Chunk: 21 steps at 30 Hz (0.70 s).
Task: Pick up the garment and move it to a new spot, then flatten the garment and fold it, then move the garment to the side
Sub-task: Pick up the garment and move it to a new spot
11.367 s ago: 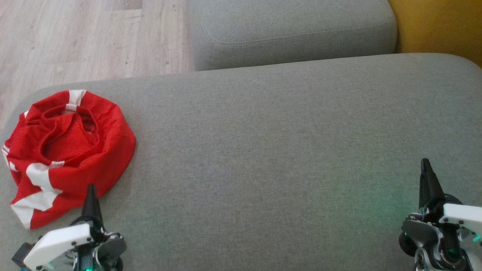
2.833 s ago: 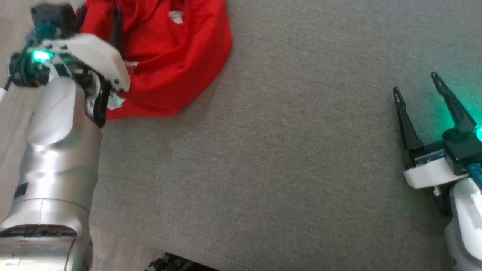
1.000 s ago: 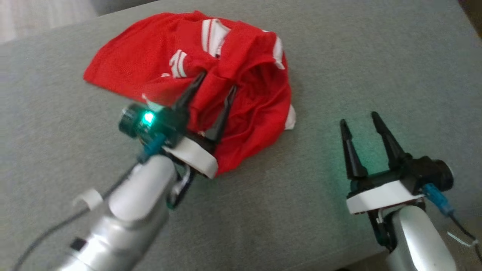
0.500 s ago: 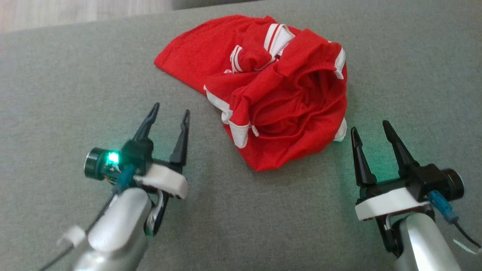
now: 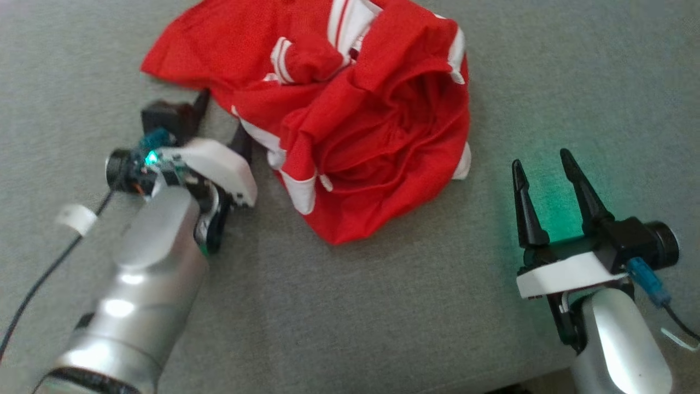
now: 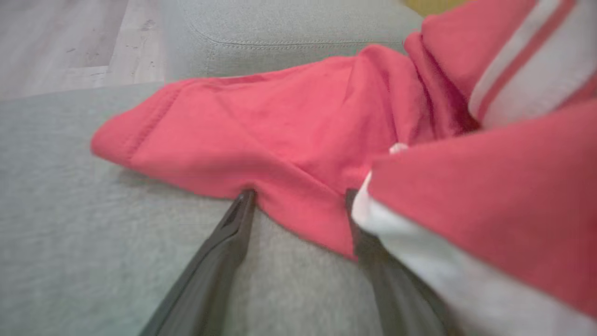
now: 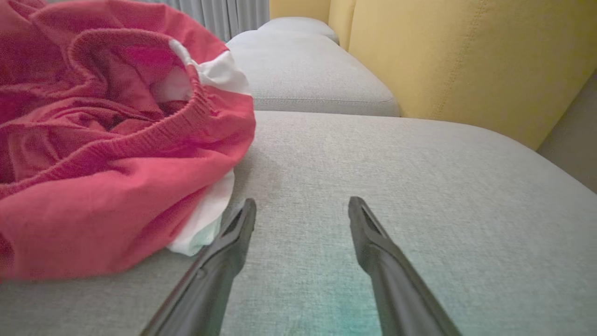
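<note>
The red garment (image 5: 355,120) with white stripes lies crumpled on the grey sofa seat (image 5: 383,306). My left gripper (image 5: 223,117) is open at the garment's left edge. In the left wrist view its fingertips (image 6: 243,205) touch the hem of the garment (image 6: 280,135), with a red flap lying between the jaws and a white-striped fold draped over the right finger. My right gripper (image 5: 538,164) stands open just right of the garment, holding nothing. In the right wrist view my right gripper (image 7: 302,203) rests over bare cushion, beside the garment (image 7: 93,154).
A second grey cushion (image 7: 303,70) lies beyond the seat, with a yellow backrest (image 7: 443,56) to its right. Wooden floor (image 6: 60,42) shows past the seat's far edge. The seat's front edge (image 5: 492,386) runs near my right arm.
My left gripper has pushed forward from bare cushion to the garment's left hem. The head camera has shifted, so the garment sits higher in view. The right gripper has hardly moved.
</note>
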Tool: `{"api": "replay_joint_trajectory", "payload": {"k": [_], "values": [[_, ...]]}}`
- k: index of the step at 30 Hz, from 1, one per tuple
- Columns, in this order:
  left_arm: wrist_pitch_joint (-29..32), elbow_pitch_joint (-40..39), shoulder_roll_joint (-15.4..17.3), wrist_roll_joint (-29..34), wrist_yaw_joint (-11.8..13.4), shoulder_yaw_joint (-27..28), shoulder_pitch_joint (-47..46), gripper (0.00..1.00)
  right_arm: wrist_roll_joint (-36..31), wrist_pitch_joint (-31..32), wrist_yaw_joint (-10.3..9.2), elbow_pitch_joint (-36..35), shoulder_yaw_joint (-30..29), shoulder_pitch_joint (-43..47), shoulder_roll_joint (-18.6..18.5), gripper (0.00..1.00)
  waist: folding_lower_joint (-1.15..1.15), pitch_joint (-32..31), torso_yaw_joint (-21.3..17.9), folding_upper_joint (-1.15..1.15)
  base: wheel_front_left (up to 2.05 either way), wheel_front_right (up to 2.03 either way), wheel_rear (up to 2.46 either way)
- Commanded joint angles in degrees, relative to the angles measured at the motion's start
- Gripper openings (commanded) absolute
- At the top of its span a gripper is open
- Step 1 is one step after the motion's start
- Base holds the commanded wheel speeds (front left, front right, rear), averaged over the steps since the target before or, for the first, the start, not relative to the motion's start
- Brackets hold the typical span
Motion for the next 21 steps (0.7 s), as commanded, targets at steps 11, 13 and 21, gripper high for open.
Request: {"api": "replay_joint_trajectory", "payload": {"k": [11, 13, 21], "values": [[-9.94, 0.40, -0.38, 2.10, -4.45, -0.95, -7.83, 0.00, 0.29, 0.01, -0.04, -1.97, 0.87, -0.86, -0.14, 1.00, 0.00, 0.31, -0.94, 0.00, 0.00, 0.00, 0.00], [-10.69, -2.15, -0.36, 2.92, -4.79, -1.12, -9.40, 0.00, 0.32, 0.01, -0.04, -1.82, 0.66, -0.47, -0.14, 1.00, 0.00, -0.81, 0.01, 0.00, 0.00, 0.00, 0.00], [-11.10, -17.53, 2.77, 2.93, -5.71, 0.68, -19.61, 0.00, 0.13, 0.01, -0.04, -0.91, 1.12, 1.54, -0.14, 1.00, 0.00, -7.61, 5.08, 0.00, 0.00, 0.00, 0.00]]}}
